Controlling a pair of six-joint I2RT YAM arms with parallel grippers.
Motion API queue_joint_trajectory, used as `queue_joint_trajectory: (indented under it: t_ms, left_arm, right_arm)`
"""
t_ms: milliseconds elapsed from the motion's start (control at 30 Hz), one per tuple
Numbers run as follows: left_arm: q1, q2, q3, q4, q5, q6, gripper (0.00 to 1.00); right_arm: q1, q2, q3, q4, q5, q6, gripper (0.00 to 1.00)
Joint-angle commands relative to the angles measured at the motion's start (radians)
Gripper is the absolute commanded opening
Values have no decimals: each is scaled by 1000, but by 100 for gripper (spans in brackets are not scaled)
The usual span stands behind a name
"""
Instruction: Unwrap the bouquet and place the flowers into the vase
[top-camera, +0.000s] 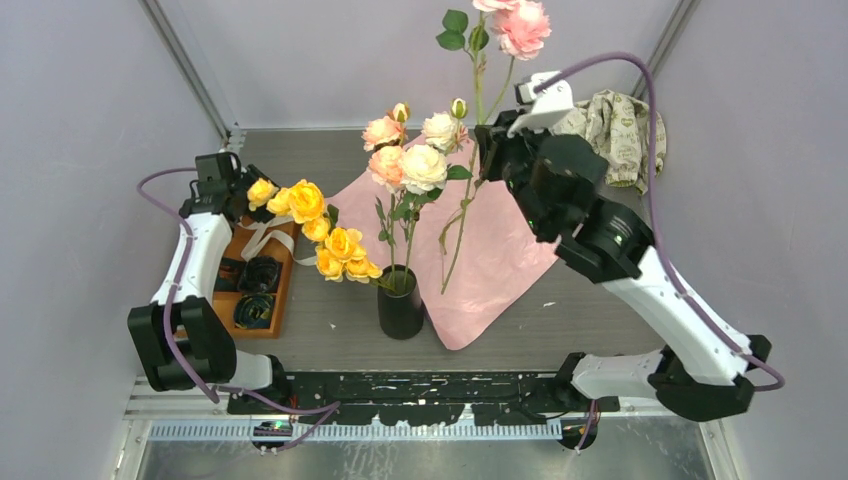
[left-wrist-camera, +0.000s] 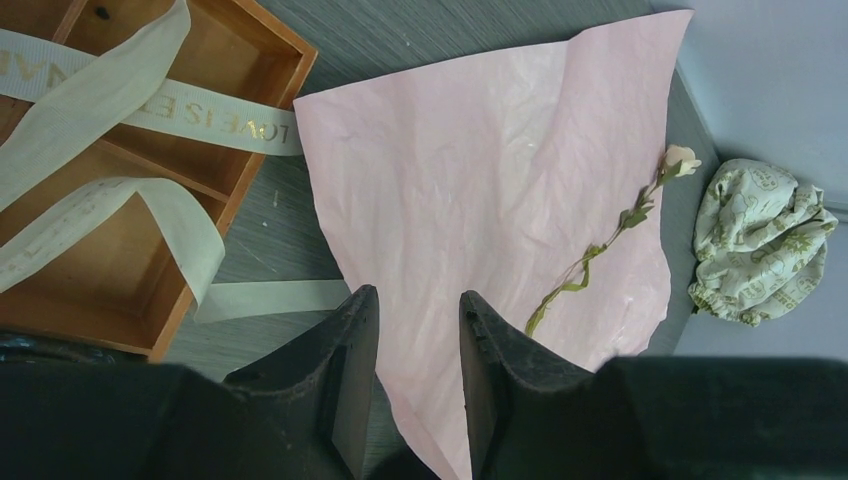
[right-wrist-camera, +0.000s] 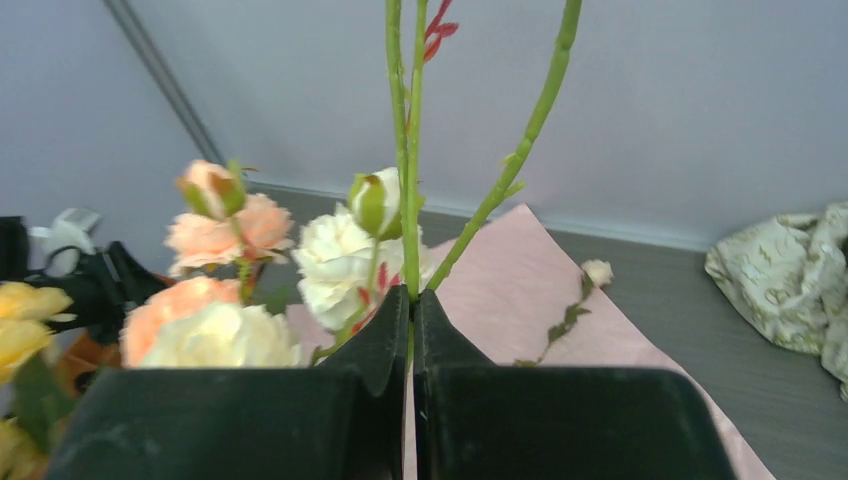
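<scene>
The pink rose (top-camera: 520, 25) is cropped by the top view's upper edge. Only the right wrist view shows its stem pinched in the closed right gripper (right-wrist-camera: 410, 300). The black vase (top-camera: 400, 308), visible only from above, holds yellow, peach and cream roses (top-camera: 423, 165). The left gripper (left-wrist-camera: 417, 300), jaws apart and empty, faces the pink wrapping paper (left-wrist-camera: 480, 180), where a rosebud sprig (left-wrist-camera: 600, 250) lies.

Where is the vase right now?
Top view: the vase stands centre-front, at the near-left edge of the pink paper, right of the wooden tray.
</scene>
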Motion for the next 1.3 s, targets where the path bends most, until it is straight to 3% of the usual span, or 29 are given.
queue_joint_trajectory:
  t_ms: [0,200,400,933,1267]
  left_arm:
    - [3,-49,12,-1,-8,13,36]
    - [3,-67,3,-5,-12,12,36]
    - [3,-76,-4,-8,-13,12,36]
    - [3,-87,-6,-15,-23,29,36]
    - [3,-82,-18,-5,-20,28,36]
  right_arm:
    - [123,-128,-91,291,53,-168,1]
    - [302,-159,-155,446,0,-288,1]
    - [411,-69,-145,567,-24,-414,1]
    - [420,41,-159,697,-43,-507,1]
    - [420,-13,-342,689,-81,-329,1]
